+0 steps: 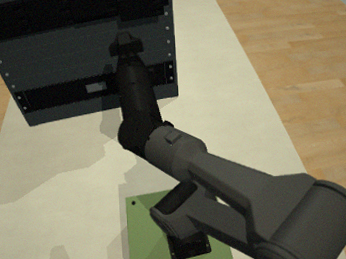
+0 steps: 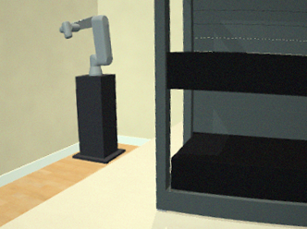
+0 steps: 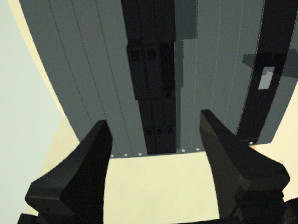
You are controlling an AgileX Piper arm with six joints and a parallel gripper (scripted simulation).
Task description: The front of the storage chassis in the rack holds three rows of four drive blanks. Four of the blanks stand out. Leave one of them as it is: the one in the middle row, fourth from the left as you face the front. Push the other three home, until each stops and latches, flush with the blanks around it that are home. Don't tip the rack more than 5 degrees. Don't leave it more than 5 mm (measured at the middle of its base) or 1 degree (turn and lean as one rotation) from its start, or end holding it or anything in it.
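The rack (image 1: 172,51) sits at the far end of the table (image 1: 228,104), arm's base plate (image 1: 143,228) at the near end, and the arm (image 1: 138,103) reaches between them.

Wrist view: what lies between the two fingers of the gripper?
Nothing is held. Between the open fingers shows only bare cream wall, with the rack's edge near the fingertips.

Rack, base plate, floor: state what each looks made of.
The dark grey rack looks like painted metal, matte, with rows of rivet-like dots along its edges. The flat green square base plate could be painted metal or plastic. The tan floor looks like wood planks with visible grain.
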